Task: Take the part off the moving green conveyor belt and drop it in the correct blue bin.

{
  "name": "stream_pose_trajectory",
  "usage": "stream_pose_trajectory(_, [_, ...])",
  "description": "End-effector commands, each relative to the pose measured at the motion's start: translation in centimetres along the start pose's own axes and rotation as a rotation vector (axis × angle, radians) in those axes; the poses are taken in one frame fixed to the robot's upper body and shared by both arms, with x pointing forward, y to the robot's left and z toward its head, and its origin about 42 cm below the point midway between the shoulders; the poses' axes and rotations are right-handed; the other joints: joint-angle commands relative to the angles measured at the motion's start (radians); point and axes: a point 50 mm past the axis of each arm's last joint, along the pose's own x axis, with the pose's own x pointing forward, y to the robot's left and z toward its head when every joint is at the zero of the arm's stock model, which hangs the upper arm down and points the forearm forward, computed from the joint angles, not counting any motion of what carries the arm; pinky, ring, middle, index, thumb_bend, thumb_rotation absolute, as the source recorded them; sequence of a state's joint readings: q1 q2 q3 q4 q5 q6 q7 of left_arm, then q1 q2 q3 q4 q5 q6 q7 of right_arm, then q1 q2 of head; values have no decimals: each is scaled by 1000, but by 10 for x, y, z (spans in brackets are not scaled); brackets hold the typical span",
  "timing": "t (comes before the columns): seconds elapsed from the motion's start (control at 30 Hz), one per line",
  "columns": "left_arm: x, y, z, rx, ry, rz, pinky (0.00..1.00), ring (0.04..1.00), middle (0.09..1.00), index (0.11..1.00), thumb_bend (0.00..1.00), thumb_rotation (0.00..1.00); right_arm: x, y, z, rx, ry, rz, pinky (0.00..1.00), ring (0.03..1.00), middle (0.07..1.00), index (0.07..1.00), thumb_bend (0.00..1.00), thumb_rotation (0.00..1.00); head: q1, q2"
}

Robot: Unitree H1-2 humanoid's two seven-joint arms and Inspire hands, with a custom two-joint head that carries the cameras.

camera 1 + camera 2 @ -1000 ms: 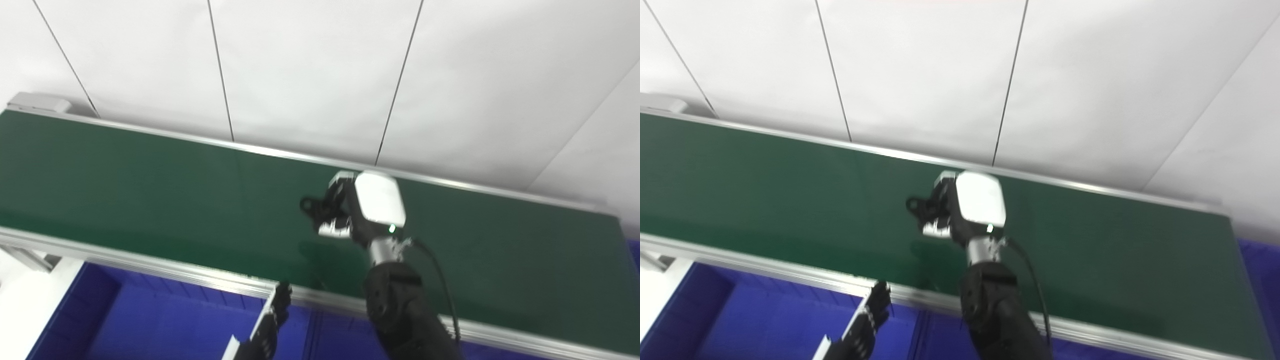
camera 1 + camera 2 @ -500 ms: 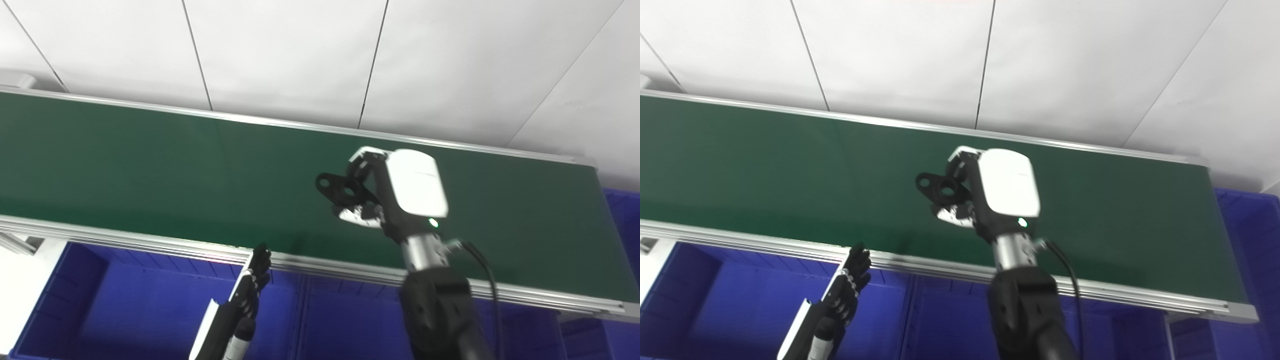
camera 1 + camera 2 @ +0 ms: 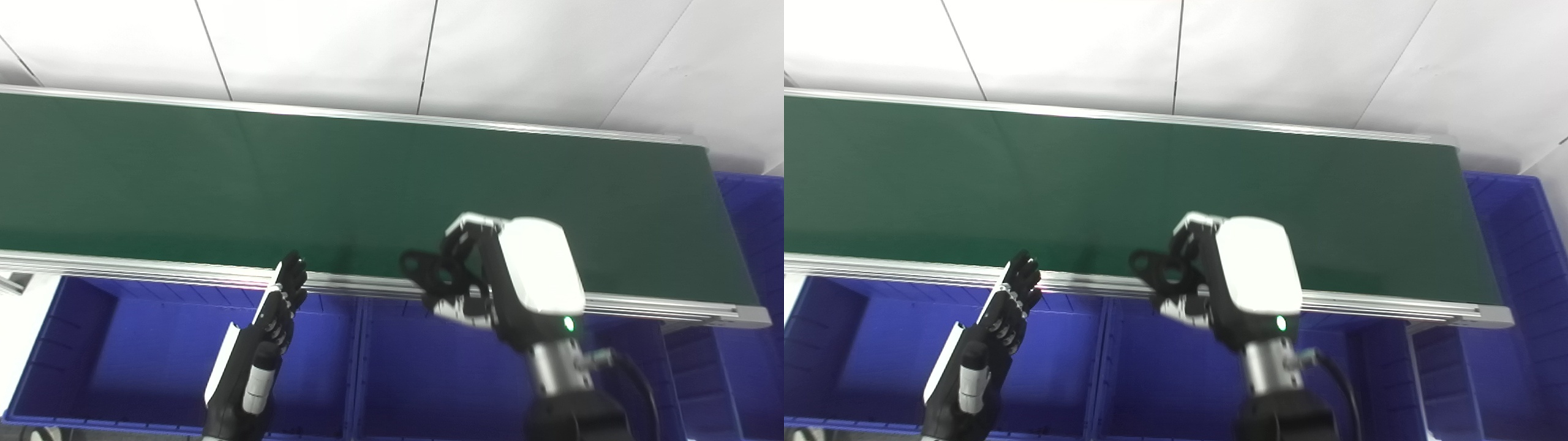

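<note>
The right hand (image 3: 490,288) is closed on the black part (image 3: 429,272), a flat dark piece with round holes that juts out to the left of the fingers, its long axis running roughly left to right in the frame. Held so, the part sits in the lower middle of the frame, right over the near metal rail of the green conveyor belt (image 3: 367,177), at the boundary between belt and bins. Directly below it in the picture lies the middle blue bin (image 3: 404,380); the left blue bin (image 3: 141,349) is off to the lower left, past a dividing wall, and part of another blue bin (image 3: 753,208) shows at the right edge beyond the belt's end. The bin floors that can be seen look bare, though much is hidden by the arms. The left hand (image 3: 275,312) hangs with fingers straight and apart, holding nothing, above the left bin near the divider; it is well apart from the part. By position, the middle bin seems the nearest drop, needing only a short pull toward the bottom of the frame before release; which bin is correct cannot be told.
</note>
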State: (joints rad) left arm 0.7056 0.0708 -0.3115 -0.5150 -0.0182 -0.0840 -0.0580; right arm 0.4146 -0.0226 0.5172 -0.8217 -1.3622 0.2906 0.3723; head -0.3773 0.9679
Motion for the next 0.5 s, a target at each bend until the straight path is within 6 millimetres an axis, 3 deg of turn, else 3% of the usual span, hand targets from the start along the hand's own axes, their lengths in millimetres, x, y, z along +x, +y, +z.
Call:
stream_pose_trajectory(0.0, [1, 1, 13, -2, -50, -20, 1000, 1000, 1000, 1000, 786, 1000, -14, -5, 9, 9, -39, -19, 121, 195, 471, 486, 524, 0, -3, 1])
stream_pose_trajectory(0.2, [3, 4, 15, -5, -48, -21, 1000, 1000, 1000, 1000, 798, 990, -39, 10, 7, 20, 4, 38, 113, 186, 470, 486, 524, 0, -4, 7])
stream_pose_trajectory(0.47, [3, 4, 17, 0, -44, -24, 1000, 1000, 1000, 1000, 807, 993, -41, 52, -10, -29, 84, 191, 139, 204, 471, 487, 524, 0, 3, 14])
